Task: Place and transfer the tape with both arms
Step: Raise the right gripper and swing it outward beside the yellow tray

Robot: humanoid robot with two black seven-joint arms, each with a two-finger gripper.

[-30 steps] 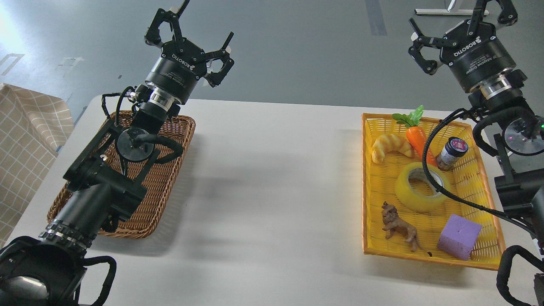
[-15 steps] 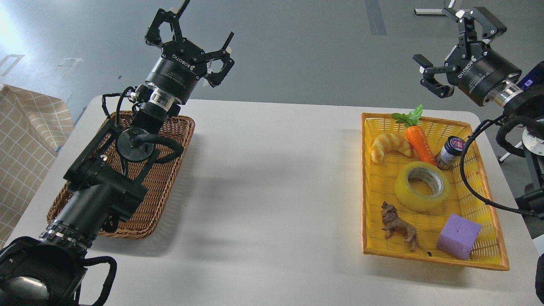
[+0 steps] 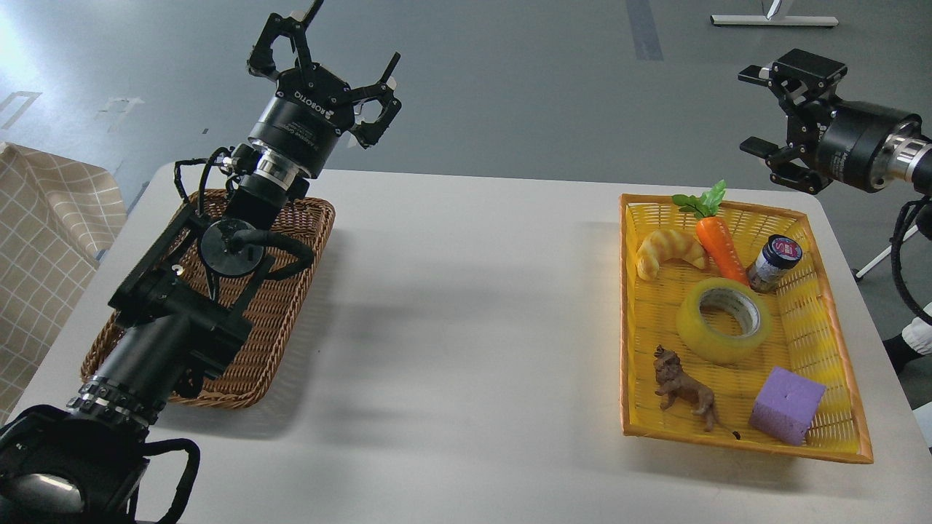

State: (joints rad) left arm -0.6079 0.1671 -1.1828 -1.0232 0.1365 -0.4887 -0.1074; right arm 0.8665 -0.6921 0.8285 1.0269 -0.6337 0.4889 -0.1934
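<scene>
The tape point(image 3: 722, 319) lies flat, core hole up, near the middle of a yellow basket point(image 3: 815, 342) that sits along the right edge of the worktop point(image 3: 466, 327). Nothing holds it.

It is crowded on most sides. A toy carrot point(image 3: 717, 240) with green leaves lies toward the far edge, its tip reaching down almost to the roll. Just beside that, a small dark jar point(image 3: 774, 262) stands close to the roll's far right side. A croissant point(image 3: 668, 251) rests in the basket's far left corner, apart from the roll. On the near side a brown lion figure point(image 3: 684, 389) stands just below the roll, and a purple foam cube point(image 3: 786, 405) sits in the near right corner. The roll's left and right flanks look freest.

The right gripper point(image 3: 772, 109) hangs beyond the far right corner of the worktop, pointing left, above and behind the basket and well apart from the tape. Its fingers point(image 3: 801, 67) are spread wide and empty.

The left gripper point(image 3: 328, 76) is raised over the far left corner, fingers point(image 3: 271, 45) splayed wide with nothing in them. Its arm runs over a brown wicker basket point(image 3: 291, 291) at the left edge, hiding much of the basket's inside. A checked cloth point(image 3: 44, 240) hangs off to the left of the worktop.
</scene>
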